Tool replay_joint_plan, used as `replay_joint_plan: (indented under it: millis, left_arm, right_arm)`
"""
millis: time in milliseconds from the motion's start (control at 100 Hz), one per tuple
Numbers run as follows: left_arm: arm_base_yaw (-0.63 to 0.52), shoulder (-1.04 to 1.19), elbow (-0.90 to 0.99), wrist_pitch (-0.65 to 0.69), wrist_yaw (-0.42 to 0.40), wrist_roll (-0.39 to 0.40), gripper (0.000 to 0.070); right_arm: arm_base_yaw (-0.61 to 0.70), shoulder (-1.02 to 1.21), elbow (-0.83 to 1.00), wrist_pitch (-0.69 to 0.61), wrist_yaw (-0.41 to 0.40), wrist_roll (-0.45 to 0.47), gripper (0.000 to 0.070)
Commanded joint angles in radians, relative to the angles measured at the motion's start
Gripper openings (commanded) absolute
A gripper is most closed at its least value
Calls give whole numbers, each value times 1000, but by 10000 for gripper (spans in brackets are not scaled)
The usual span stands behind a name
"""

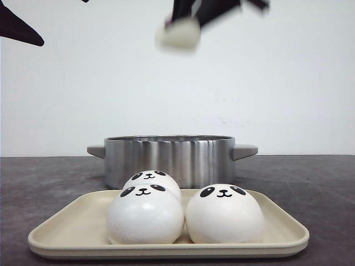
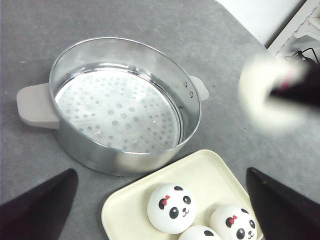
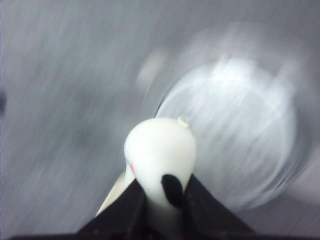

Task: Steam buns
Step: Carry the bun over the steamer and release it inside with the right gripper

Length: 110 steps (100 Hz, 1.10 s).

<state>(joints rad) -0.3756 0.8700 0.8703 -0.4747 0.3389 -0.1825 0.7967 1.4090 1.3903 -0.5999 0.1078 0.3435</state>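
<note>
Three buns [image 1: 224, 213] are sitting on a tray [image 1: 277, 235] at the desk's [image 1: 321, 188] front edge, a pot [image 1: 172, 152] is standing just behind it, and the right end effector [image 1: 183, 27] is holding a fourth bun [image 1: 177, 34] above the pot.

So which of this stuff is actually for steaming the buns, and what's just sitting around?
For the job:
- bun in the right gripper
- three panda buns waiting on the tray
- cream tray
- steel steamer pot, nothing in it

Just lying about:
- cables and white frame at the table's far edge
- left gripper, open, holding nothing
</note>
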Motion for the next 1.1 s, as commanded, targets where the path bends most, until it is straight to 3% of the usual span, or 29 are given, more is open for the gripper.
replay_joint_plan:
  millis: [0, 180, 400, 670, 920, 990, 1090]
  left_arm:
    - [-5, 6, 11, 10, -2, 6, 700]
    - [-5, 6, 11, 10, -2, 5, 700]
    - [-5, 6, 11, 9, -1, -17, 700]
    - [-5, 6, 11, -6, -1, -21, 700]
    - [-5, 6, 11, -10, -1, -20, 700]
    - [-5, 6, 11, -13, -1, -20, 700]
    - [-5, 6, 11, -26, -2, -20, 700]
  right_arm:
    - [-12, 48, 63, 37, 48, -102, 1]
    - [-99, 179, 182, 76, 47, -152, 1]
    - [-187, 383, 190, 130, 38, -168, 1]
    - [-226, 591, 190, 195, 39, -169, 1]
    - [-236, 645, 190, 240, 0, -167, 5]
    - [-237, 652, 190, 251, -3, -167, 53]
    - [-239, 656, 190, 247, -3, -163, 238]
